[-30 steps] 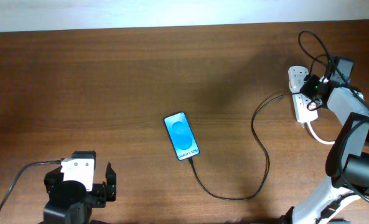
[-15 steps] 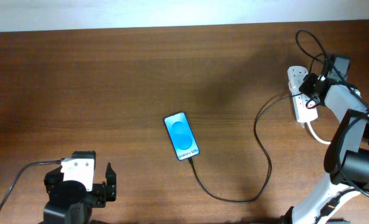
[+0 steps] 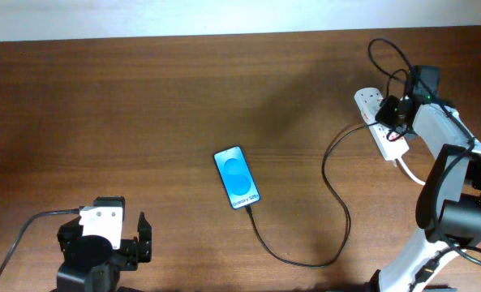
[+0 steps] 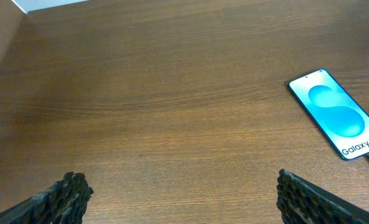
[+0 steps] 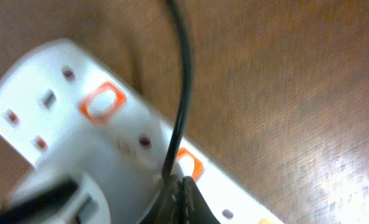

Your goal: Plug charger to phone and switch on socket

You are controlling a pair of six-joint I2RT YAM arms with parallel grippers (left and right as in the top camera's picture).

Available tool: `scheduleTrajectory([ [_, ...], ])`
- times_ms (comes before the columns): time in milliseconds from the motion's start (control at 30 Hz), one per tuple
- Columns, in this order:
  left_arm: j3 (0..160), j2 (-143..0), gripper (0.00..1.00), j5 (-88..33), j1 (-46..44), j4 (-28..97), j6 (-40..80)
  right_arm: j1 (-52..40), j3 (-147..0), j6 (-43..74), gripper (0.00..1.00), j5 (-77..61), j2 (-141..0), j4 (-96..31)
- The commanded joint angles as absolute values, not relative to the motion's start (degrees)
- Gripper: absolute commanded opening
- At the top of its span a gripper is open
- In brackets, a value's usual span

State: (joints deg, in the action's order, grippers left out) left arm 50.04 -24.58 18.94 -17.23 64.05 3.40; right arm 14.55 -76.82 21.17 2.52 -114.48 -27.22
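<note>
The phone (image 3: 237,177) lies face up mid-table with its blue screen lit; it also shows in the left wrist view (image 4: 338,114). The charger's black cable (image 3: 335,195) runs from the phone's lower end in a loop to the white socket (image 3: 375,123) at the far right. In the right wrist view the socket (image 5: 53,81) shows orange-red switches, and the charger's white plug adapter (image 5: 91,186) sits in it with the cable (image 5: 182,87) rising from it. My right gripper (image 5: 181,199) is shut, its tips pressed on the socket beside a switch. My left gripper (image 4: 184,205) is open and empty, near the front left.
A thick white cord (image 3: 410,172) leaves the socket toward the right edge. The right arm (image 3: 451,162) arches over the right side. The left arm's base (image 3: 98,243) and its black cable sit at the front left.
The right gripper has moved left, and the socket has slid and turned left with it. The cable loop near the socket shifted left. The phone and left arm stayed still.
</note>
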Motion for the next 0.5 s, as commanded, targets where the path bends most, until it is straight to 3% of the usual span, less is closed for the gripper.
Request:
scheduleTrajectory([
  [0, 51.09, -24.34, 0.99, 19.75, -17.10, 63.94, 2.48, 15.09, -79.59, 21.45, 0.04, 4.12, -113.69, -31.73],
  [467, 51.09, -24.34, 0.99, 19.75, -17.10, 63.90, 2.48, 15.79, -83.53, 21.89, 0.04, -0.54, -116.11, -32.86],
])
